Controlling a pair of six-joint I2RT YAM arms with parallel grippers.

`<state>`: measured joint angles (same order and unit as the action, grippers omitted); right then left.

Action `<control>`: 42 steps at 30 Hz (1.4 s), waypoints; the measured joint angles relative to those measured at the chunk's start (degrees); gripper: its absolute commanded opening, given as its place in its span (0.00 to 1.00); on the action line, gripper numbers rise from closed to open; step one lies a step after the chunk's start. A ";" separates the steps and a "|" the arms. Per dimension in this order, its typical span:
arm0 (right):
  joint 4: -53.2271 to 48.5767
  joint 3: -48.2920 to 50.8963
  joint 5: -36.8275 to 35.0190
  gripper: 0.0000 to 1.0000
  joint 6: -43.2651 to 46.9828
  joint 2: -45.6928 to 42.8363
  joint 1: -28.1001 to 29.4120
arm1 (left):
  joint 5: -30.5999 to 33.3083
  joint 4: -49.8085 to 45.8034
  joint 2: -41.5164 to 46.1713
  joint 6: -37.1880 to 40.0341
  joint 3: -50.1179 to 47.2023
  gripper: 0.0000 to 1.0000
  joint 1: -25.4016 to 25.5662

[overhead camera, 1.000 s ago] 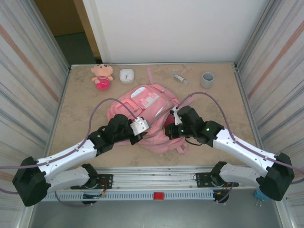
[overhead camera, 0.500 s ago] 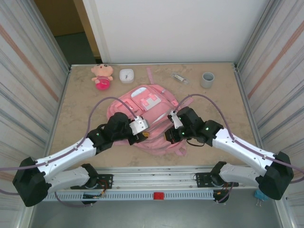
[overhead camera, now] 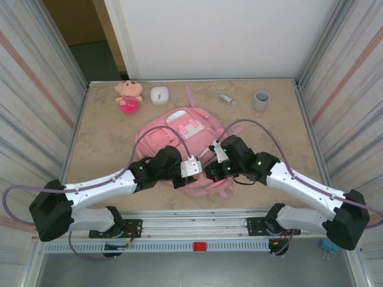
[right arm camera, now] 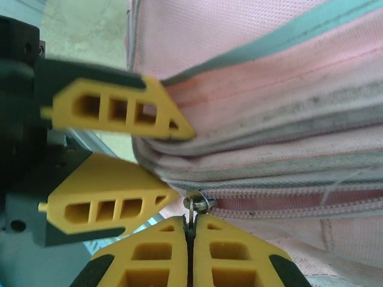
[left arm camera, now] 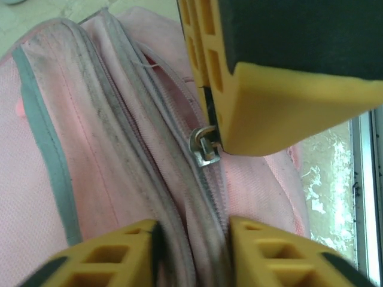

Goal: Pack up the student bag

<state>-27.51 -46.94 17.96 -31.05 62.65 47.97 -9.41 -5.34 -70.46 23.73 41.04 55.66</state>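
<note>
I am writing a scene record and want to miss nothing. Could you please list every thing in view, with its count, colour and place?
student bag: one, pink with white trim, middle of the table
zipper pull: one, silver metal, at the bag's near side, between the right gripper's fingers
plush doll: one, pink and tan, far left of the table
small box: one, white, far edge, just right of the doll
clear item: one, transparent, far edge, right of centre; too small to name
cup: one, grey, far right corner
table: one, beige, stone pattern
left gripper: one, yellow fingers, gripping a fold of the bag
right gripper: one, yellow fingers, shut on the zipper pull
</note>
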 measured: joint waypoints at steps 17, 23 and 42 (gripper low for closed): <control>-3.26 0.31 4.74 0.00 6.60 2.21 -13.09 | 4.92 -7.72 12.52 3.93 -4.24 0.09 -1.97; 0.70 -0.11 6.12 0.00 6.93 4.28 -4.70 | 11.82 -14.62 16.24 4.11 -5.18 0.29 -2.78; 7.54 -1.29 7.32 0.00 1.53 8.72 2.27 | 12.90 -11.61 8.37 3.30 -2.12 0.15 2.97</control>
<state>-19.97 -48.23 25.28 -29.52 71.37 50.24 3.49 -16.95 -62.08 27.03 38.92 58.63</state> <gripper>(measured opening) 0.075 0.249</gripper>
